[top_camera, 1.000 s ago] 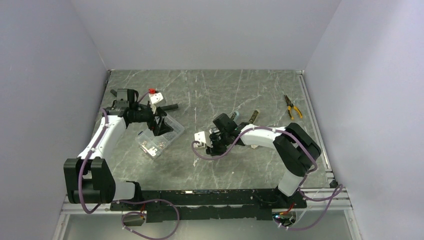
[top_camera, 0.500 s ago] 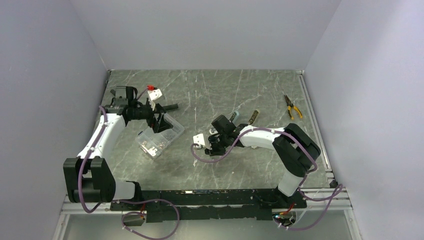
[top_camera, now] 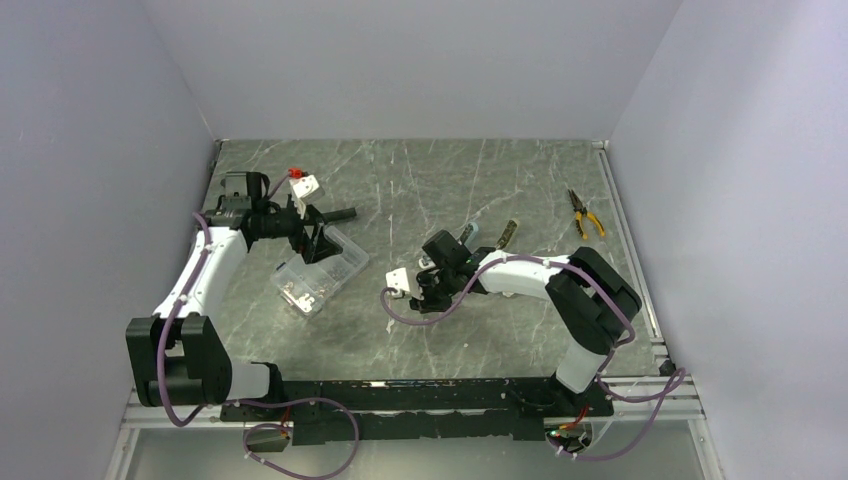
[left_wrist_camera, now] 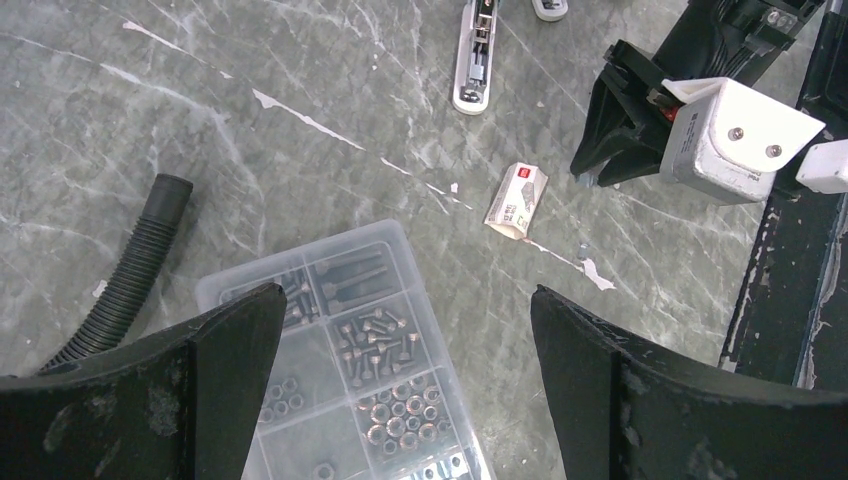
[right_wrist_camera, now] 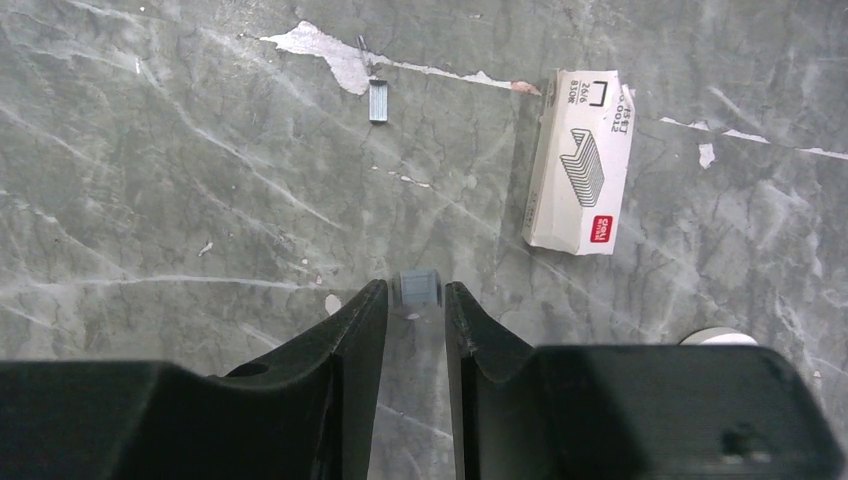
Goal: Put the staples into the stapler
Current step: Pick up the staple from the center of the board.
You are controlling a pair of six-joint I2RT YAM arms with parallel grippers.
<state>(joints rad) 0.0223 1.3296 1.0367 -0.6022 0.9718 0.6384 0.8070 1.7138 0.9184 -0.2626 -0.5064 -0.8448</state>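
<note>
Pick-up step: right claw pinches a grey staple strip on the table, staple box just ahead-right of it; left claw hangs spread; next, lift the strip toward the stapler.

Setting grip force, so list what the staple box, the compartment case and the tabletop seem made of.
Staple box: thin cardboard, matte white, printed, folded edges. Compartment case: clear glossy plastic; screws show through. Tabletop: grey marble-look, white chipped patches, so perhaps laminate rather than stone.
</note>
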